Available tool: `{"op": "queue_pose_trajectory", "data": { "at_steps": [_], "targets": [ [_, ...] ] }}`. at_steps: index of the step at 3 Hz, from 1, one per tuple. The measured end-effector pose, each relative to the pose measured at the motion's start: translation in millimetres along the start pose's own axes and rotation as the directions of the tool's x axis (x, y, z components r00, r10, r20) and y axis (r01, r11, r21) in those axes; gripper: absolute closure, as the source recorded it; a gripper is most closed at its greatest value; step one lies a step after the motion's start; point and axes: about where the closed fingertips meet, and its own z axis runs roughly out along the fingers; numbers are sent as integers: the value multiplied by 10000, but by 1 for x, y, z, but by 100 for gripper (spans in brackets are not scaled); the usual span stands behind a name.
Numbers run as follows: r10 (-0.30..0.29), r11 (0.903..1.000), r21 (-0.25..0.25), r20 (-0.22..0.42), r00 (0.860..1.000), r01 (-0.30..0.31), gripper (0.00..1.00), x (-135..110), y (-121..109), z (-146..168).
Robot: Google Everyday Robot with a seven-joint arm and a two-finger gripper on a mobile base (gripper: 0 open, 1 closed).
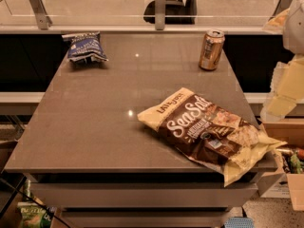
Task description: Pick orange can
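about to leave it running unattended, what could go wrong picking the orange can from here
1. The orange can stands upright near the far right corner of the table; a sideways bump could tip it or push it off.
2. The gripper sits at the picture's right edge, beside the table. The brown chip bag overhangs the near right corner, so a low sweep might snag it and drag it off.

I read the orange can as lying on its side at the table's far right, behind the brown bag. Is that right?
Not quite. The camera view shows the can standing upright, not on its side. It is at the far right of the table, behind the brown bag. The gripper is at the picture's right edge, apart from the can.
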Motion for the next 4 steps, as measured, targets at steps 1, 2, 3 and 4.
{"op": "queue_pose_trajectory", "data": {
  "at_steps": [1, 2, 3, 4],
  "targets": [
    [62, 9999, 101, 65, 10000, -63, 0, -1, -3, -2],
    [369, 9988, 307, 43, 9993, -370, 0, -7, -15, 0],
    [1255, 9906, 486, 454, 9911, -1277, 0, -5, -32, 5],
    [2649, 9612, 450, 1260, 9560, -2723, 0, 4, -48, 20]
  ]
}}
